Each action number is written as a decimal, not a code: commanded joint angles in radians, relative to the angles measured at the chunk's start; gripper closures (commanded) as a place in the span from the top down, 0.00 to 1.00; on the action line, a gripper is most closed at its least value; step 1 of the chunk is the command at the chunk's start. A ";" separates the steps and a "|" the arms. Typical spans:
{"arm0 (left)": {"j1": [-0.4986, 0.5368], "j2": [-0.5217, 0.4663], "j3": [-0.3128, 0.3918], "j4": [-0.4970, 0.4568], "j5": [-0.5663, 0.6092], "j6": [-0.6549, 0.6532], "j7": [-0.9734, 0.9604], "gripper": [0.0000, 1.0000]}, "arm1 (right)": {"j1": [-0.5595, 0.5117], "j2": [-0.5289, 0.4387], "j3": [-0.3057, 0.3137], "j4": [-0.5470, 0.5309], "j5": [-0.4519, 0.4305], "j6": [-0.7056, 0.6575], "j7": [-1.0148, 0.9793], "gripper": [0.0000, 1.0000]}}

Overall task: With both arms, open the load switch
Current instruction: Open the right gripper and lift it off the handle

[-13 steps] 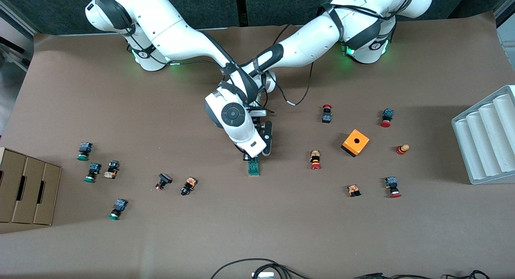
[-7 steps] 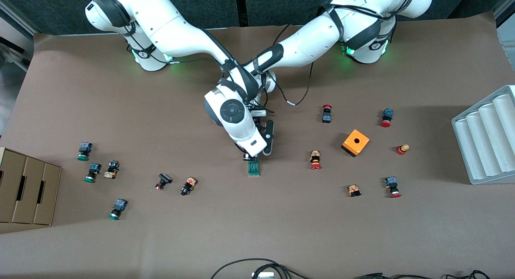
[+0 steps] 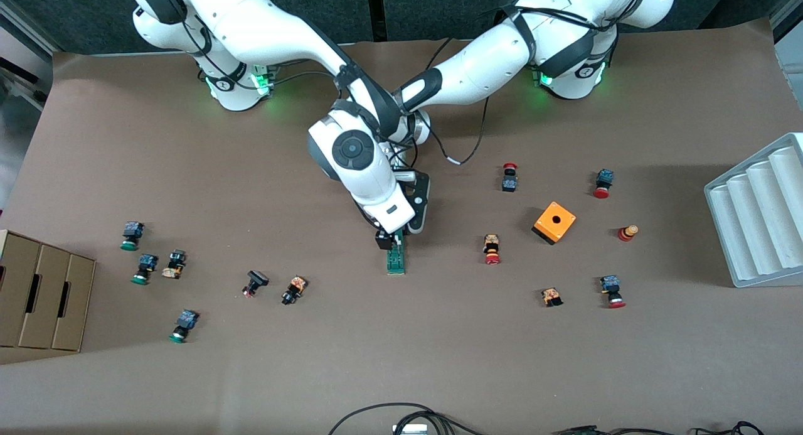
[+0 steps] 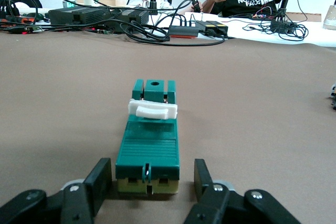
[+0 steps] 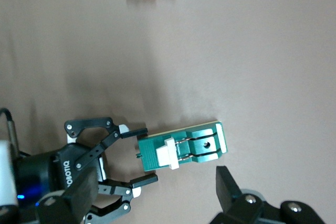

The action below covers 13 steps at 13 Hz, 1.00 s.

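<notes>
The load switch (image 3: 396, 259) is a narrow green block lying flat mid-table, with its white sliding piece (image 4: 152, 110) across its top toward the end farther from the front camera. My left gripper (image 4: 152, 182) is part open around the load switch, one finger on each side of the end farther from that camera. In the front view the right hand covers most of that gripper. In the right wrist view the left gripper (image 5: 143, 154) shows at the end of the load switch (image 5: 181, 150). My right gripper (image 3: 390, 237) hangs open well above the switch and holds nothing.
Small red- and green-capped push buttons lie scattered toward both ends of the table. An orange cube (image 3: 554, 222) stands toward the left arm's end. A grey ribbed tray (image 3: 759, 215) sits at that edge, a cardboard box (image 3: 44, 297) at the other. Cables (image 3: 401, 416) lie at the front edge.
The right gripper has opened and its hand has risen and drawn back from the switch, uncovering more of it. The left gripper and the switch have stayed put.
</notes>
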 commanded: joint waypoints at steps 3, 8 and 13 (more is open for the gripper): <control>-0.017 0.010 0.009 0.018 0.010 -0.015 0.006 0.71 | -0.004 -0.083 -0.007 0.053 0.030 -0.094 0.193 1.00; -0.017 0.010 0.009 0.018 0.010 -0.015 0.007 0.72 | -0.058 -0.172 -0.010 0.038 0.021 -0.100 0.350 1.00; -0.016 0.007 0.008 0.018 0.009 -0.015 0.009 0.72 | -0.240 -0.229 -0.011 0.036 0.030 -0.177 0.370 1.00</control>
